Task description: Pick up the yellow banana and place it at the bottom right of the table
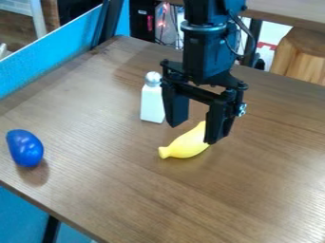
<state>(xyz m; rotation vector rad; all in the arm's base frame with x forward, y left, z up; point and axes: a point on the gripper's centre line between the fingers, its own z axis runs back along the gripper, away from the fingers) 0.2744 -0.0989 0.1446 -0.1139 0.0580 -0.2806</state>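
Where the end effector [194,133] hangs, banana [186,145], plump, yellow

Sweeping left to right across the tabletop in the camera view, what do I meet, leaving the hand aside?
Blue egg-shaped object → white bottle with a round silvery top → yellow banana.

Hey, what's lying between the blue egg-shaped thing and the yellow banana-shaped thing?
The camera view shows only bare brown tabletop between the blue egg-shaped thing and the yellow banana-shaped thing; the white bottle stands farther back.
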